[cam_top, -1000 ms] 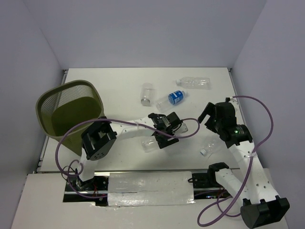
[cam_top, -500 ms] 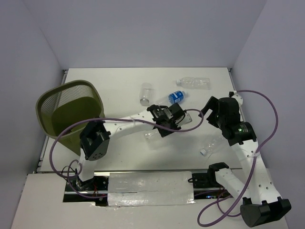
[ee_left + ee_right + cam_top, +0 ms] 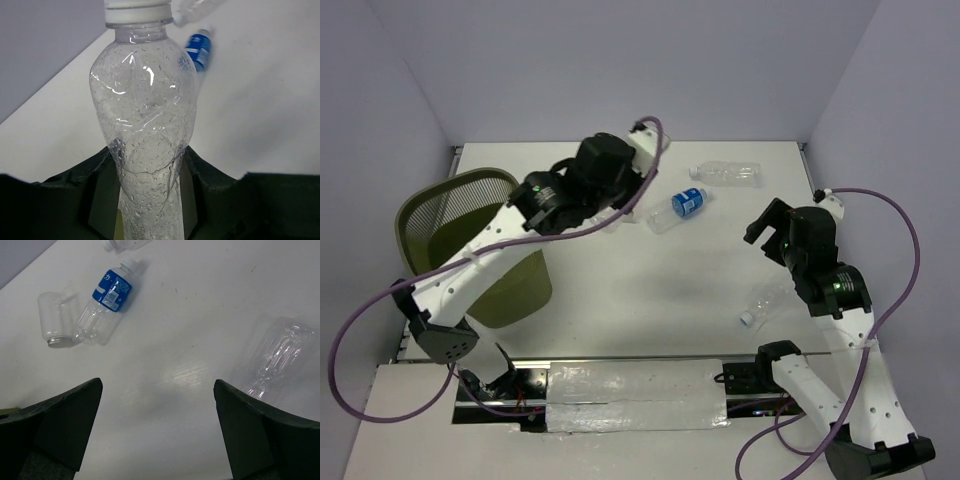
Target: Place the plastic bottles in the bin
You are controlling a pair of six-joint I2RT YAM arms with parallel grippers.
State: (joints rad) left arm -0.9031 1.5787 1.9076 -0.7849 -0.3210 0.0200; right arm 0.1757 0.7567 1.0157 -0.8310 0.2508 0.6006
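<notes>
white tabletop (image 3: 620, 290), pale lilac walls (image 3: 620, 70); my left gripper (image 3: 150, 210) pinches a clear, dewy, white-capped plastic bottle (image 3: 145, 110); right gripper (image 3: 157, 425) gapes empty.

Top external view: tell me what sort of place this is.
Probably a robot lab test cell: a white table boxed in by plain pale walls, two cabled arms mounted at its near edge, and staged props, plastic bottles and a mesh bin.
</notes>
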